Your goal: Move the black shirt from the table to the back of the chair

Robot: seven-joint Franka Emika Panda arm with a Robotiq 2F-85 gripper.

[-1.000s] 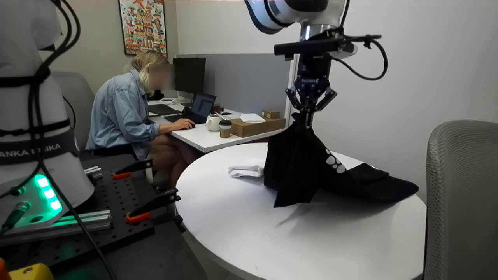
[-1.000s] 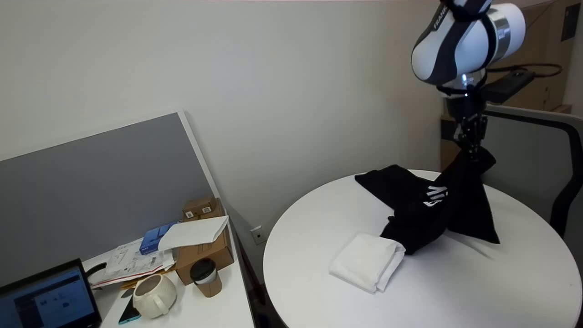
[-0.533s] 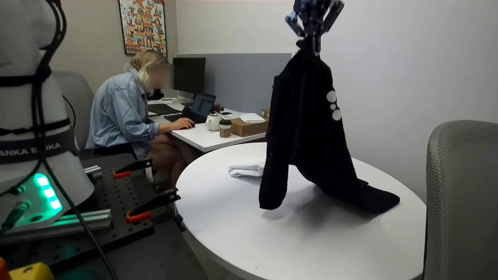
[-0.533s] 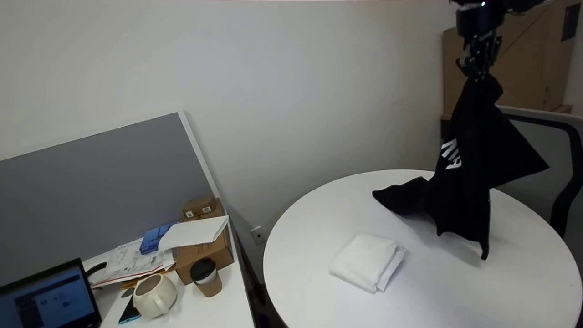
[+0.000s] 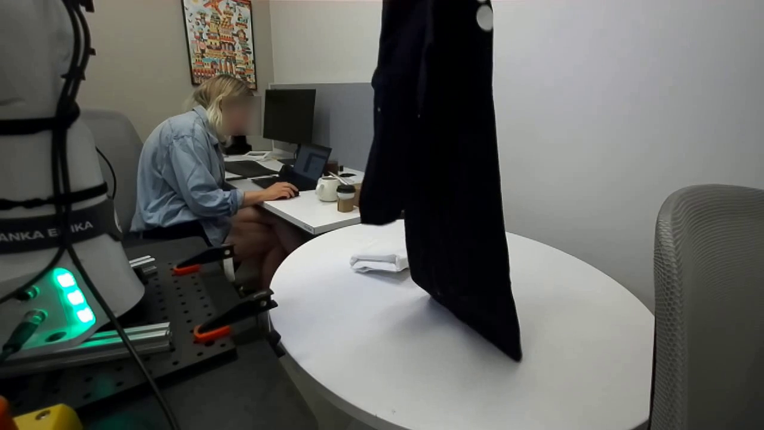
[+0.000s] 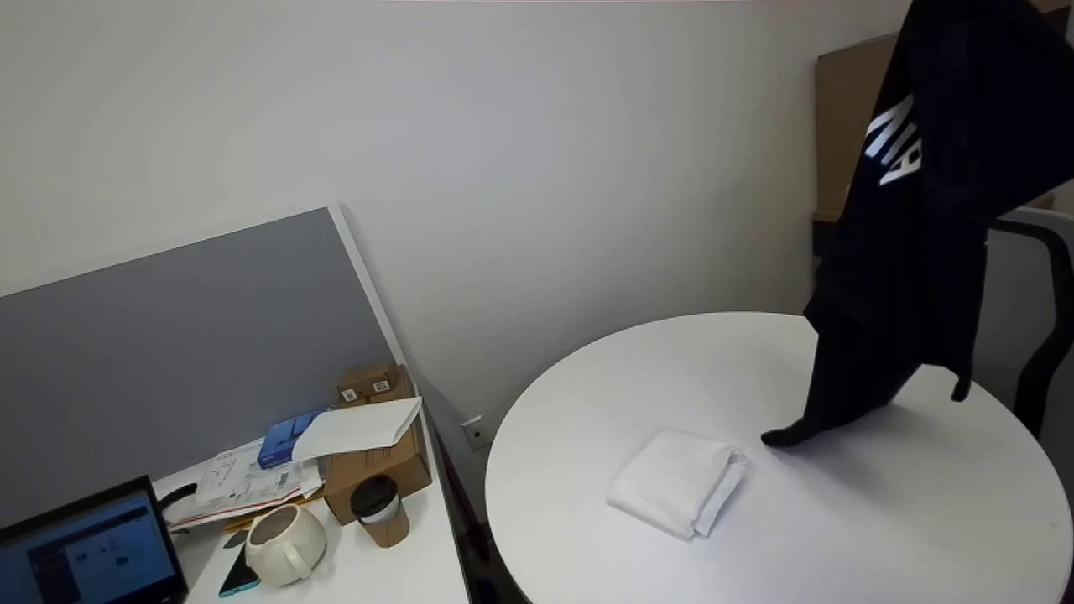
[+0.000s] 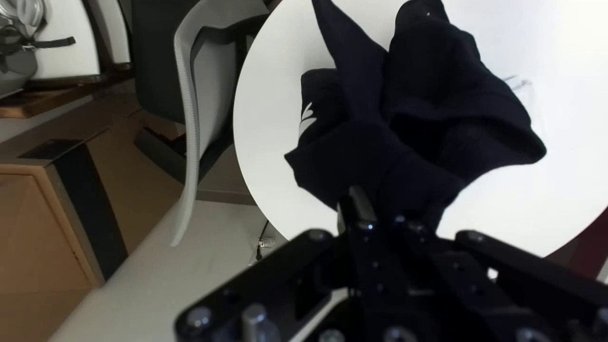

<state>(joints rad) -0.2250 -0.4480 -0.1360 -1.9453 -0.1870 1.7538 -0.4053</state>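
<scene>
Because the black shirt (image 5: 450, 179) looks light and limp, it should drape freely — nothing fragile — and the pincer (image 7: 384, 219), clamped on its gathered top, seems well placed for laying it over the chair (image 5: 710, 286). The shirt hangs over the surface (image 5: 585, 334), lowest corner touching or nearly so.

Black shirt (image 6: 931, 226) with white print, hanging in folds, lowest corner near round white worktop (image 5: 370, 340), grey chair (image 5: 710, 298) just beside

black shirt (image 6: 931, 218) hanging over table (image 6: 839, 537) | chair (image 6: 1017, 306) partly hidden behind it | folded white cloth (image 6: 675, 482) on tabletop
</scene>
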